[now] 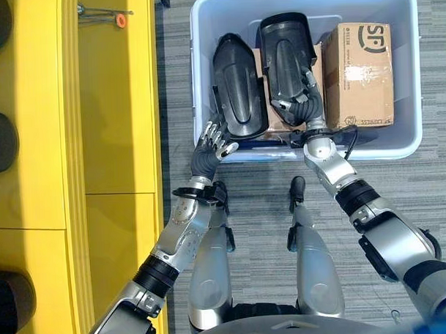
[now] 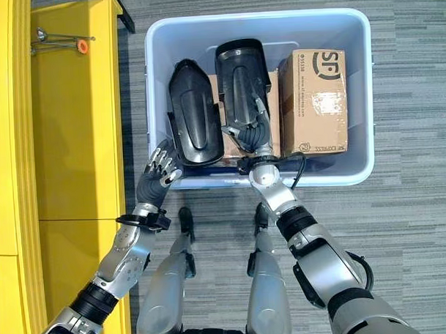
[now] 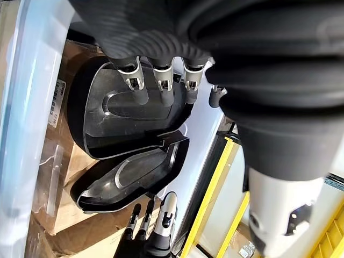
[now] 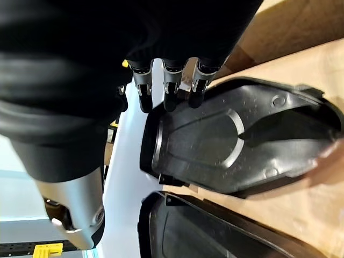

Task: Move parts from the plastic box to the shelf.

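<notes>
Both hands, left hand and right hand, hover loosely open, empty, over the black shells; one-sided grasps would probably tip them against the plastic box.

Box btm under parts

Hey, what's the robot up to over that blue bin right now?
The robot is reaching into the plastic box, which holds two black parts and a cardboard carton. Its right hand hovers over the near end of the right black part; the left hand hangs open at the box's near rim by the left black part. The yellow shelf stands to its left.
</notes>
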Controlling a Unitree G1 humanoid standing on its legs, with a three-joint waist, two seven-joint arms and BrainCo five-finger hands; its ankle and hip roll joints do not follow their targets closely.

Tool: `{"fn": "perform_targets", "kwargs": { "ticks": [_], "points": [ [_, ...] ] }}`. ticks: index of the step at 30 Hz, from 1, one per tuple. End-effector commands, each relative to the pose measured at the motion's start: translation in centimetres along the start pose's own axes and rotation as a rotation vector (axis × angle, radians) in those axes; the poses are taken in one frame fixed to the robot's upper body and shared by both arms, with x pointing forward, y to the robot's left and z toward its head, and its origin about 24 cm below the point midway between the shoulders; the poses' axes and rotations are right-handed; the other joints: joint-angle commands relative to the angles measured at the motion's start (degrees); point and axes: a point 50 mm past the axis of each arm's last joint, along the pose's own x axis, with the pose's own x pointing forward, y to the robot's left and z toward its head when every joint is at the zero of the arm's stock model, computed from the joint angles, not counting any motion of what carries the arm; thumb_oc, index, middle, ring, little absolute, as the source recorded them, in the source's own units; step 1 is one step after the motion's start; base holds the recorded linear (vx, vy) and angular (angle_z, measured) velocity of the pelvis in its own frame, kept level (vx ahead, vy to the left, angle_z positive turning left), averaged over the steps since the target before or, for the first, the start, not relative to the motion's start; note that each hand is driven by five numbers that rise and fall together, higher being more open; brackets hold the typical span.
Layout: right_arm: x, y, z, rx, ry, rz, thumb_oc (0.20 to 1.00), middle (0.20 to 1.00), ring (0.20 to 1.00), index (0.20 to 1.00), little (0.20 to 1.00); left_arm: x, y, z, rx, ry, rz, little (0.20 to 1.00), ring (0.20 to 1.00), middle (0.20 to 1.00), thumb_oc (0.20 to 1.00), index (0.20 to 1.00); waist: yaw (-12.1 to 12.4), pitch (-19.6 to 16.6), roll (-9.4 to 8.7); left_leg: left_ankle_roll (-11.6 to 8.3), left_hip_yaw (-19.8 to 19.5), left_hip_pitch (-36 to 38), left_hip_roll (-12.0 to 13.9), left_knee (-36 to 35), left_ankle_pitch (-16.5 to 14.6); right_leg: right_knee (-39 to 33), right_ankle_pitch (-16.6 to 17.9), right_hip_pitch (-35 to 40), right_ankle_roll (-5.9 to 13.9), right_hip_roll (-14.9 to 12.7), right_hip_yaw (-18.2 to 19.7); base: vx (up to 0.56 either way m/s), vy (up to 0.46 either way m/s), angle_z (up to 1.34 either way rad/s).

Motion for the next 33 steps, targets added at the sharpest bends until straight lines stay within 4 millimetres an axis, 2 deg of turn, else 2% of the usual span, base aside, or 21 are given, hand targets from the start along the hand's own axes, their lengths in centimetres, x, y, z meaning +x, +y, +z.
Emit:
{"fn": "perform_targets", "kwargs": {
  "ticks": [1, 14, 33],
  "points": [
    [0.7, 1.1, 1.8, 0.020, -0.065, 0.018, 1.000, 1.000, 1.000, 1.000, 1.000, -0.1, -1.0, 0.6, 0.001, -0.036, -0.050, 1.000, 1.000, 1.000, 1.000, 1.000, 1.42, -1.81, -0.47, -0.45, -3.50, -3.27, 1.73, 4.37, -2.45, 7.14, -5.86, -0.05, 3.20, -4.32, -2.77, 0.00, 0.000, 0.00],
    [0.0, 3.9, 1.2, -0.005, -0.025, 0.112, 1.000, 1.000, 1.000, 1.000, 1.000, 0.2, -1.1, 0.8, 0.001, -0.051, -0.041, 1.000, 1.000, 1.000, 1.000, 1.000, 2.44, -0.39, -0.40, -0.23, -4.14, -5.20, 1.43, 4.96, -2.44, 7.36, -5.69, -1.21, 3.19, -4.22, -2.94, 0.00, 0.005, 0.04],
    [-0.1, 4.2, -0.5, 0.032, 0.086, 0.079, 1.000, 1.000, 1.000, 1.000, 1.000, 0.4, -1.9, 0.6, -0.011, -0.048, -0.047, 1.000, 1.000, 1.000, 1.000, 1.000, 2.50, -0.15, 0.92, -0.21, -3.97, -8.82, 1.64, 5.42, -2.44, 8.57, -5.93, -5.84, 3.01, -3.98, -2.19, 0.00, 0.002, -0.01]
  ]
}}
